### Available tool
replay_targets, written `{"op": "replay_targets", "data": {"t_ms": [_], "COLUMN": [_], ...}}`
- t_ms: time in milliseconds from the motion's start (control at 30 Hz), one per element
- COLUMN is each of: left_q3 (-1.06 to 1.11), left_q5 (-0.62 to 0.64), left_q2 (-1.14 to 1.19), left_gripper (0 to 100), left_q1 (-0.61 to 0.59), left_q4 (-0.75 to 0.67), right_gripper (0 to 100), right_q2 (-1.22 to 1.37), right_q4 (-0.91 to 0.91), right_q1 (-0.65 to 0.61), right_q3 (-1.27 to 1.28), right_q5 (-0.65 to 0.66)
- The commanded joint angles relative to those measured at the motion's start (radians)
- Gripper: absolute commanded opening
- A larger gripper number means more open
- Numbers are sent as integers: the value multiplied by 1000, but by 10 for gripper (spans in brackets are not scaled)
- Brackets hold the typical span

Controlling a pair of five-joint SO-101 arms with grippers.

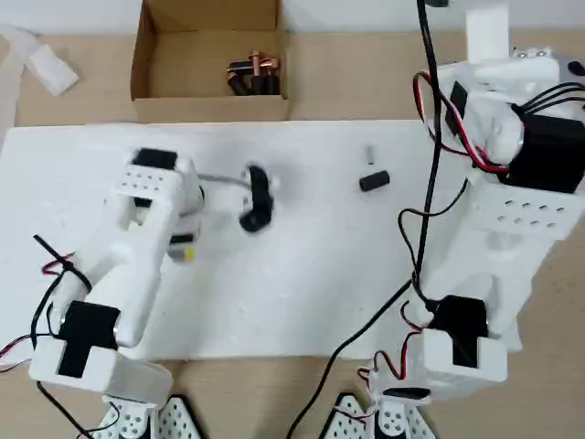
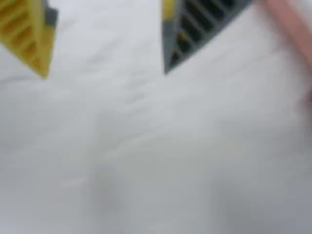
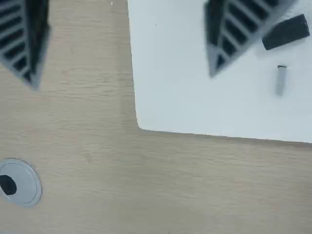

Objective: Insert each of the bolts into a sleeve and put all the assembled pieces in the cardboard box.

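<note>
The cardboard box stands at the table's back and holds a few dark sleeves with a copper-coloured bolt. On the white mat lies a black sleeve with a small grey bolt just beside it. Nearer the middle is a black piece of the left arm's wrist, with its cable. My left gripper hangs open over bare mat, holding nothing. Out over the wood by the mat's corner, my right gripper is open and empty.
The white foam mat covers most of the table. A round grey cable grommet is set in the wood under the right arm. White scraps lie at the back left.
</note>
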Motion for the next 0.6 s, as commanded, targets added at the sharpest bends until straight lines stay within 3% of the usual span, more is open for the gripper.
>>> {"op": "replay_targets", "data": {"t_ms": [0, 133, 267, 367, 567], "left_q3": [-195, -256, -193, -115, -20], "left_q5": [123, 244, 336, 347, 347], "left_q2": [-4, -1, -1, -1, 27], "left_gripper": [165, 165, 202, 249, 250], "left_q1": [-61, -101, -144, -157, -91], "left_q4": [-9, -28, -161, -265, -391], "right_gripper": [258, 258, 258, 258, 258], "right_q2": [-36, -35, -35, -35, -36], "right_q4": [-18, -21, -21, -21, -32], "right_q1": [-10, -10, -10, -10, -8], "right_q3": [2, 4, 4, 5, 73], "right_q5": [3, 3, 6, 8, 6]}}
